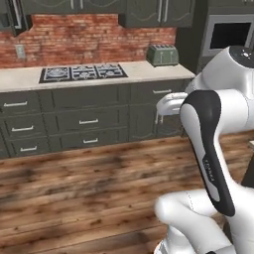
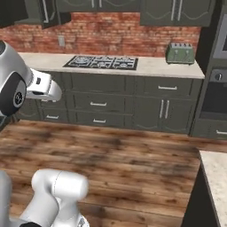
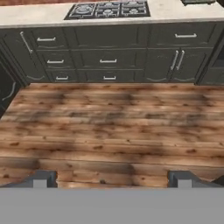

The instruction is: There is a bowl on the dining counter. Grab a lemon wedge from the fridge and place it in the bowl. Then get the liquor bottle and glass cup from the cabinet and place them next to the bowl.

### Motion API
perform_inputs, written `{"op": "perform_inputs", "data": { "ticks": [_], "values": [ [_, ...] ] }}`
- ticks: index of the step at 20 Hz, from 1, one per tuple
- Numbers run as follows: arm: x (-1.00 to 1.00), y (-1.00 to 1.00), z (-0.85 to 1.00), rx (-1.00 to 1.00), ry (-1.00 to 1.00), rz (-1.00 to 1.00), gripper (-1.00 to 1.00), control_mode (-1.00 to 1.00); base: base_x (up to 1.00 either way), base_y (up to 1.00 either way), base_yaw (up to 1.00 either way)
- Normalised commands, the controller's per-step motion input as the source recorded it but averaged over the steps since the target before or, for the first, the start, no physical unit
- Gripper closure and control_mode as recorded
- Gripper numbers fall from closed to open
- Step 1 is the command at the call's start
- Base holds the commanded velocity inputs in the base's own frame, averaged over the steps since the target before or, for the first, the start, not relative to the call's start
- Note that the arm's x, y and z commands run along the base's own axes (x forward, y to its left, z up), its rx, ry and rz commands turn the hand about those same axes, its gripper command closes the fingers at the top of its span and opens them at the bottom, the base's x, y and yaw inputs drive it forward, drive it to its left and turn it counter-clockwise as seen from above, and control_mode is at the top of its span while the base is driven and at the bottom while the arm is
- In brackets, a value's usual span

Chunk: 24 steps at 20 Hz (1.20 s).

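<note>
A gas cooktop [image 1: 83, 72] is sitting on the pale counter [image 1: 20, 79] at the left, and a green toaster [image 1: 162, 55] is standing further right along the brick wall. The gripper [image 3: 112, 179] is hanging over the wood floor [image 3: 109, 127], jaws spread wide apart and holding nothing. A corner of the dining counter [image 2: 216, 170] is showing at the right.

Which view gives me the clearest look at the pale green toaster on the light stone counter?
The right base view: the pale green toaster stands whole on the counter. The left base view also shows it, smaller. The hand view catches just a sliver at its top edge.
</note>
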Motion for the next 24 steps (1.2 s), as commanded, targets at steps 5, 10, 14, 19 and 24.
{"op": "perform_inputs", "data": {
  "ticks": [5,10,14,19,24],
  "values": [
    [0.00,0.00,0.00,0.00,0.00,0.00,-1.00,1.00,1.00,0.50,-0.03],
    [0.00,0.00,0.00,0.00,0.00,0.00,-1.00,1.00,1.00,0.68,-0.03],
    [0.00,0.00,0.00,0.00,0.00,0.00,-1.00,1.00,0.99,0.86,-0.02],
    [0.00,0.00,0.00,0.00,0.00,0.00,-1.00,1.00,0.83,0.96,-0.01],
    [0.00,0.00,0.00,0.00,0.00,0.00,-1.00,1.00,0.65,1.00,0.00]
  ]
}}
